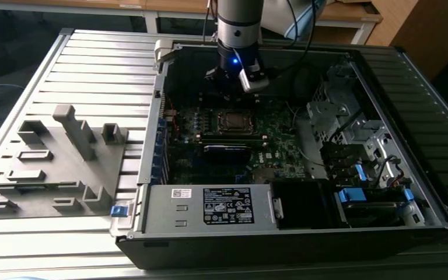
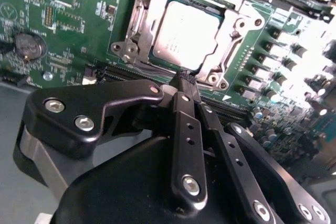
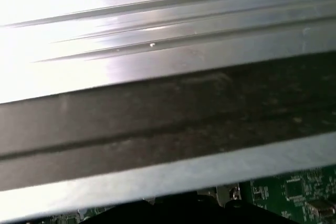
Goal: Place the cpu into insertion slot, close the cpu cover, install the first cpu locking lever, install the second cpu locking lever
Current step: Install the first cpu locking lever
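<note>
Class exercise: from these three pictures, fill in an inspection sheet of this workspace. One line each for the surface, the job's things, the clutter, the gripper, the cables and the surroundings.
Surface: ribbed metal table carrying an open computer case.
Job's things: the cpu lies flat in its socket on the motherboard; the cpu cover is down around it, framing the silver top.
Clutter: grey fixture block on the table at the exterior view's left; power supply box inside the case.
Gripper: gripper shut, holding nothing, tips just beside the socket's edge.
Cables: black cables run from the arm over the case.
Surroundings: wooden furniture behind the table.
</note>
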Robot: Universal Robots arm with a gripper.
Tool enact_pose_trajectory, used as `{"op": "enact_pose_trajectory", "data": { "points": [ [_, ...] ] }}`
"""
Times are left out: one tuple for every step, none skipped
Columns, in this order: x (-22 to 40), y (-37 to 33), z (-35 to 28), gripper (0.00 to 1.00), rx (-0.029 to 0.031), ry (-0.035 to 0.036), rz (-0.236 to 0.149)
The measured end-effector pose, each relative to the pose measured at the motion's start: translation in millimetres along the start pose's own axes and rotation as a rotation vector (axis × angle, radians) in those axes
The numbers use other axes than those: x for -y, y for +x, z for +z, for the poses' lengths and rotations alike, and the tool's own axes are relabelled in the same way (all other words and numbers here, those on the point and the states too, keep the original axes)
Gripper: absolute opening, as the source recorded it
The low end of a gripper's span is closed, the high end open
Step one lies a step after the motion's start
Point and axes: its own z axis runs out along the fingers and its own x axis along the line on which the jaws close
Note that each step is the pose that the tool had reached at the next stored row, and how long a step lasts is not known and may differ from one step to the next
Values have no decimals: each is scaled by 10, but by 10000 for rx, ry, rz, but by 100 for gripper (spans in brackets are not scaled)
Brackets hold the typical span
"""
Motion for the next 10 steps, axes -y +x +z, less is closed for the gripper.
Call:
{"op": "enact_pose_trajectory", "data": {
  "points": [
    [0,0,0,11,0,-3,-41],
    [1,0,-5,11,-2,-2,-53],
    [0,0,-15,11,-1,-4,-61],
    [-1,-2,-34,11,-2,-5,-65],
    [-1,-3,-58,11,-2,-5,-67],
    [-2,-4,-81,11,-2,-6,-67],
    [-3,-5,-100,11,-2,-5,-67],
    [-3,-6,-115,11,-2,-4,-67],
    [-3,-7,-120,11,-3,-5,-69],
    [-4,-8,-119,11,-2,-6,-69]
  ]
}}
